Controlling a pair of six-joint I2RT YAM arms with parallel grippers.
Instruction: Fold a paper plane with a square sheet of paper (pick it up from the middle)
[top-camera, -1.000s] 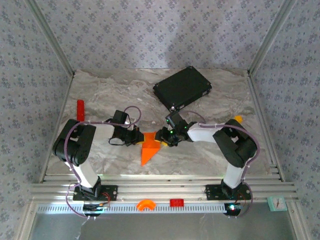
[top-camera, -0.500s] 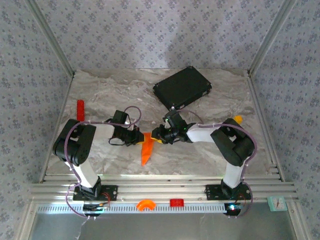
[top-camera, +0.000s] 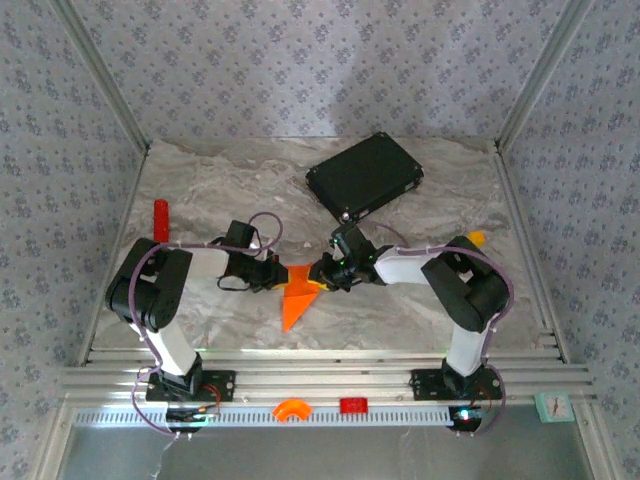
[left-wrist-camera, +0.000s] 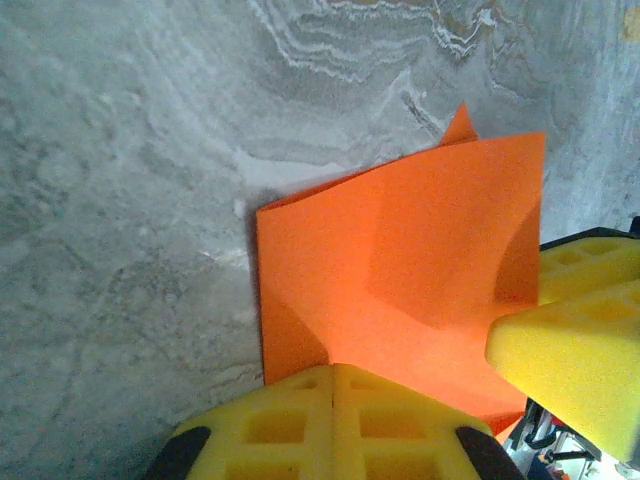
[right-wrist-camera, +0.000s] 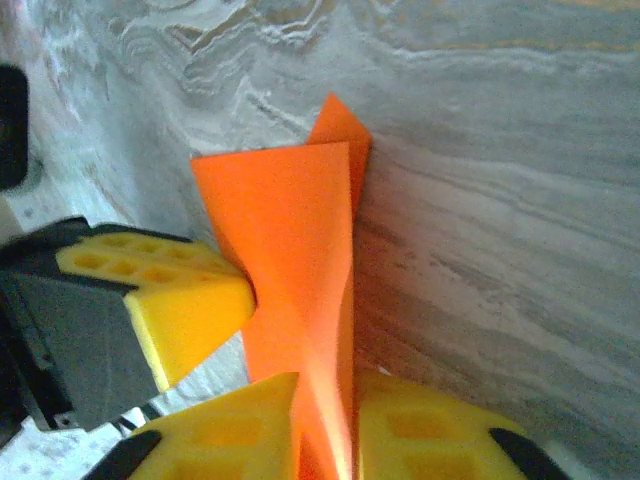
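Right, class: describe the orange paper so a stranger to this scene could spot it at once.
On the marble table, look near the middle, where the left gripper and right gripper meet: both pinch the orange paper. It is thin, creased and pointed, unlike the red cylinder or black case.

Showing black joint housings and white link shells on the left arm (top-camera: 165, 300) and right arm (top-camera: 470, 290). Trailing looping purple-grey cables (top-camera: 265, 222) along both. Carrying bright yellow, square-pocketed pads (left-wrist-camera: 280, 425) on the left gripper (left-wrist-camera: 335, 372) and right gripper (right-wrist-camera: 325, 388), backed by dark fingers (right-wrist-camera: 70, 340).
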